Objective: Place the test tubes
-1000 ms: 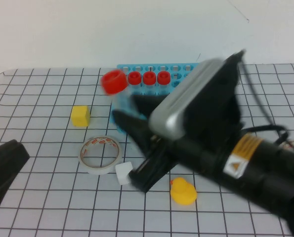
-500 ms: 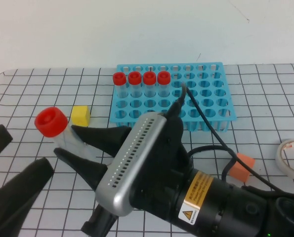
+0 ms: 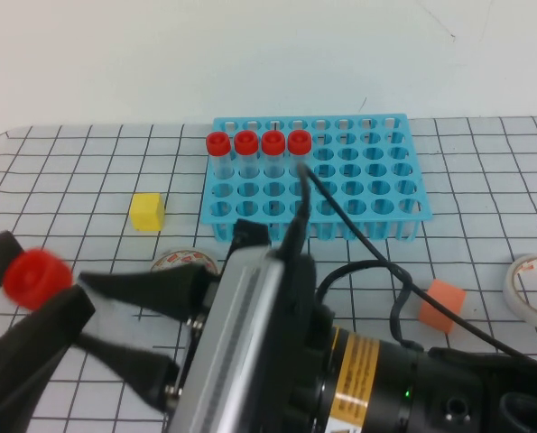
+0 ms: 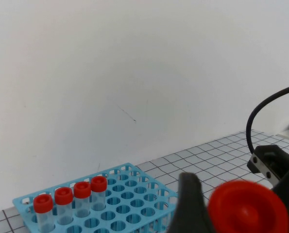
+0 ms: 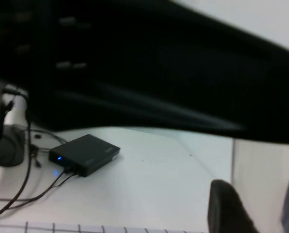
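A blue rack (image 3: 367,194) at the back of the table holds several red-capped test tubes (image 3: 259,149) in its far left row. My right gripper (image 3: 80,308) reaches across the front toward the left and is shut on another test tube, whose clear body hardly shows. That tube's red cap (image 3: 33,276) sticks out past the fingertips. My left gripper (image 3: 41,272) is at the front left edge, open, with one finger on each side of the cap. In the left wrist view the cap (image 4: 246,208) fills the gap of the left gripper (image 4: 239,204), with the rack (image 4: 129,204) behind.
A yellow cube (image 3: 147,211) lies left of the rack. A tape roll (image 3: 182,262) is half hidden behind the right arm. An orange cube (image 3: 441,304) and a second tape roll (image 3: 534,284) lie at the right. The right arm's body covers the front middle.
The right gripper has carried the tube from beside the rack to the front left. The left gripper has opened wide, and the cap now sits between its fingers.
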